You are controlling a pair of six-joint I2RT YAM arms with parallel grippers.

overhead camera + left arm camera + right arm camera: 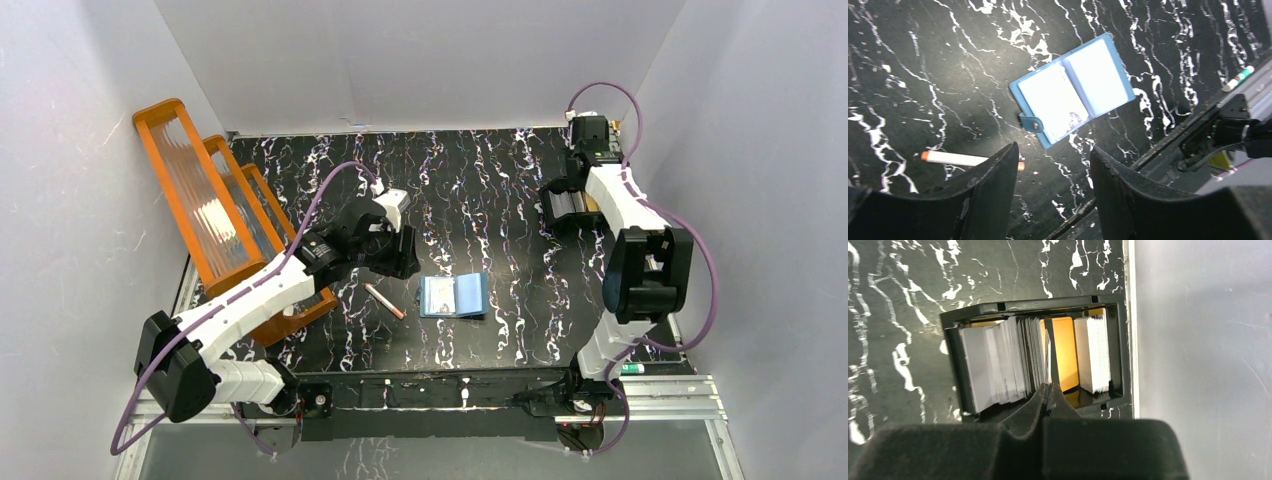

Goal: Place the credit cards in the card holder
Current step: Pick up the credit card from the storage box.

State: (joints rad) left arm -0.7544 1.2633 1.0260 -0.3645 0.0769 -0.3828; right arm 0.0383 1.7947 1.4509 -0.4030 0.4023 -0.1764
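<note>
The holder (455, 296) is laid open. A pen (384, 300) is seen just left of it, the left gripper (1053, 150) held wide-jawed beside both. Well right of it, cards (998, 360) are stood on edge in a black tray (1033, 305), one card (1048, 355) pinched by the right gripper (1049, 387).

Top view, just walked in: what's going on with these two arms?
Cards are being loaded into the card holder, which lies open mid-table. The right gripper is above the black tray at the far right, jaws shut on what looks like one card from the credit cards standing there. The left gripper hovers open and empty beside the holder, near a pink stick.
</note>
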